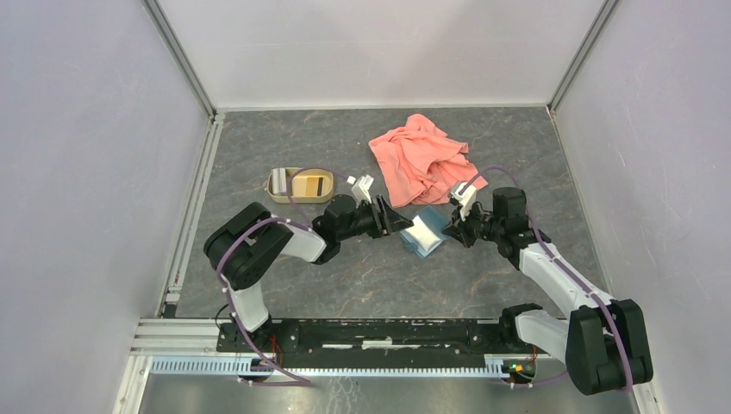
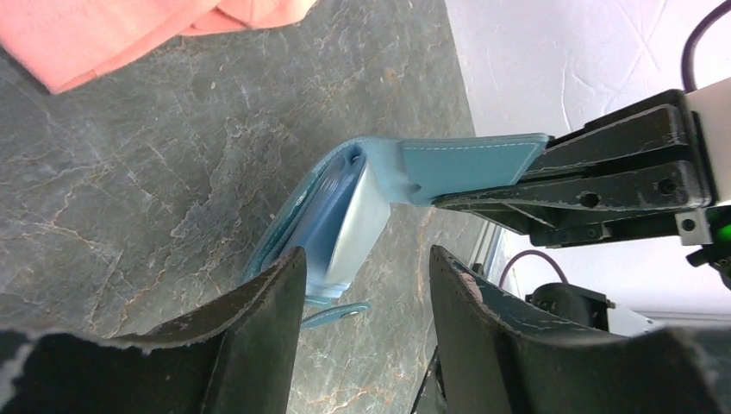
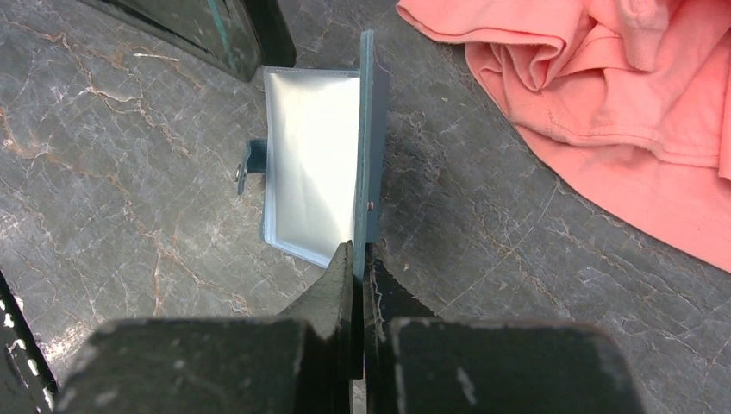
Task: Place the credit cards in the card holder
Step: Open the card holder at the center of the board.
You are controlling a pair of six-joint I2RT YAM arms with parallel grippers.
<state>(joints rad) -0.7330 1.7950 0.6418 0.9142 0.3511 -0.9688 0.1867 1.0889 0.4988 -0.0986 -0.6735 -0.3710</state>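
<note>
On table (image 1: 345, 267), one card holder (image 1: 424, 235) clamped in right fingers (image 3: 336, 285), left fingers (image 2: 259, 328) apart, one pink cloth (image 1: 422, 159)

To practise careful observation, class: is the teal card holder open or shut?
Open. The right gripper pinches one flap of the card holder away from the other, baring its clear inner pockets.

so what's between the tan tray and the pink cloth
Between tan tray and pink cloth, top view shows the left arm's white wrist mount over bare table.
</note>
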